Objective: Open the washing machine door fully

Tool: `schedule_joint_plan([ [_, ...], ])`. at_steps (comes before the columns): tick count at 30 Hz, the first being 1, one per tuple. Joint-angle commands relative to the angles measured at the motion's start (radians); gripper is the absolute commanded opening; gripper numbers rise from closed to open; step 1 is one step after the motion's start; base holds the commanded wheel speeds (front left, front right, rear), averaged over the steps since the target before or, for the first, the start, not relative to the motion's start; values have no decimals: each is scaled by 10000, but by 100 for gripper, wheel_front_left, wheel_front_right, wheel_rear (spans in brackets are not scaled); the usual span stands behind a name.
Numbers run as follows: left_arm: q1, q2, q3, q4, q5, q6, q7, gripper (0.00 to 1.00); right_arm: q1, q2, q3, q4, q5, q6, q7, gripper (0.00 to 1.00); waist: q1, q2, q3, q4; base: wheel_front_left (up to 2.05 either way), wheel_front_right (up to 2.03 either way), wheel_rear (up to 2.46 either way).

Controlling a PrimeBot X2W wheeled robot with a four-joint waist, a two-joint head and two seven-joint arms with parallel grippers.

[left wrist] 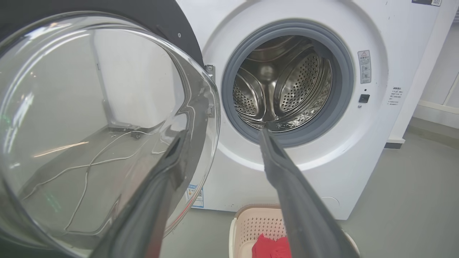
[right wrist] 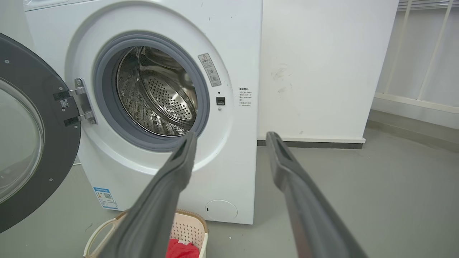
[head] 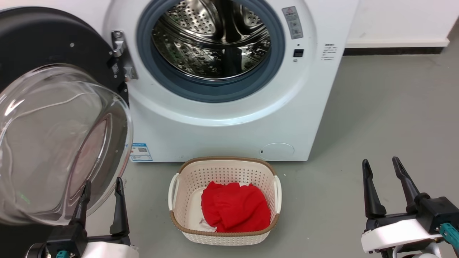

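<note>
The white washing machine [head: 229, 118] stands ahead with its steel drum exposed. Its washing machine door [head: 53, 139] is swung wide to the left on its hinge, black rim behind and clear glass bowl bulging toward me; it also appears as washing machine door [left wrist: 100, 125] and washing machine door [right wrist: 25, 132]. My left gripper [head: 102, 184] is open at the lower left, fingertips just below and in front of the glass bowl, holding nothing. My right gripper [head: 381, 162] is open at the lower right, well away from the machine [right wrist: 161, 107].
A white perforated laundry basket [head: 186, 186] with a red cloth [head: 235, 208] sits on the grey floor directly before the machine. A white wall with a dark skirting runs to the right of the machine.
</note>
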Motion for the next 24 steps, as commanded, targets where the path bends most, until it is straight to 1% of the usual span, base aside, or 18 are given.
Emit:
schedule_joint_plan([
  [1,-117,58,-3,35,36,-47,-22,100,150,18,10,-41,-44,-7,27,100,0,0,11,-166,0,0,0],
  [11,-317,154,158,255,157,-138,-22,100,214,18,-48,-91,-56,-7,165,100,0,0,72,-623,0,0,0],
  [24,-451,119,220,429,280,-157,-22,100,55,18,-25,154,104,-7,103,100,0,0,87,-637,0,0,0],
])
